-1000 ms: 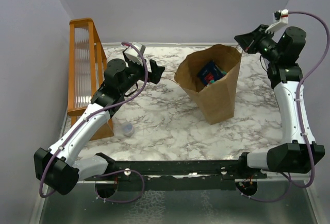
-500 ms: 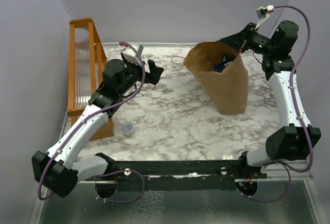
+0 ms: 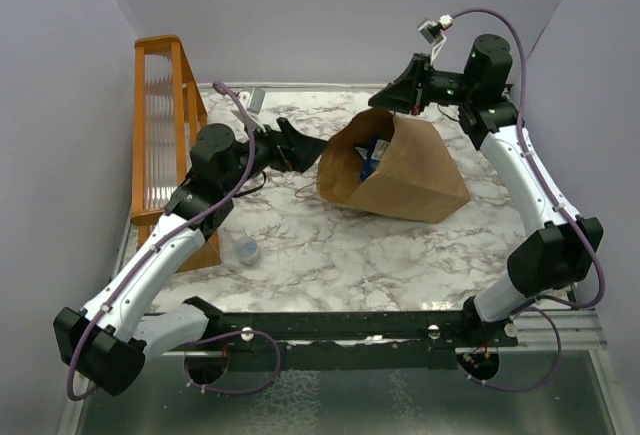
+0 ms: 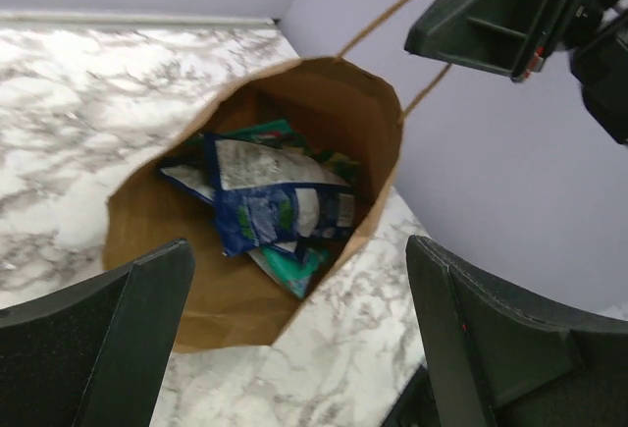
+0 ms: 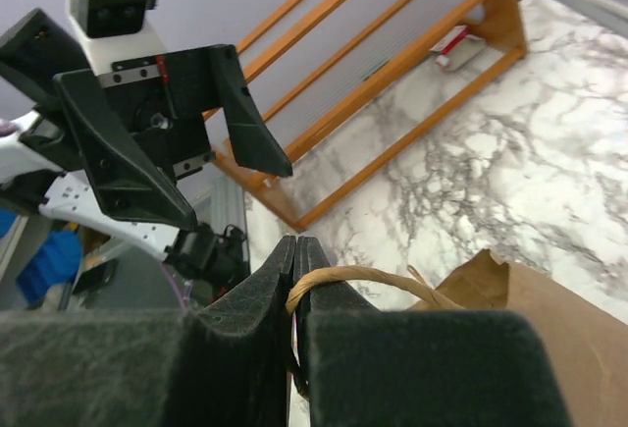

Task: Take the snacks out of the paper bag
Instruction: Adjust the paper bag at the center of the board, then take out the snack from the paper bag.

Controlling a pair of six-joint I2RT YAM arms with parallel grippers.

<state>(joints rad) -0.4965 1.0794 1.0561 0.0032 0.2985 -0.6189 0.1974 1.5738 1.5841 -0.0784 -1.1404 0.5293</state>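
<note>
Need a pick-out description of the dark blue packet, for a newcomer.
Find the brown paper bag tipped on its side on the marble table, mouth toward the orange rack. Just inside lies the dark blue packet, white-printed and topmost, over teal-green ones.

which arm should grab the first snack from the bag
Left. The left gripper, open, faces the mouth of the paper bag, snacks in view. The right gripper is shut on the handle, holding the bag tipped.

Marble table (image 3: pixel 340 245): paper bag (image 3: pixel 412 173), cap (image 3: pixel 246 250), rack (image 3: pixel 160 125)
</note>
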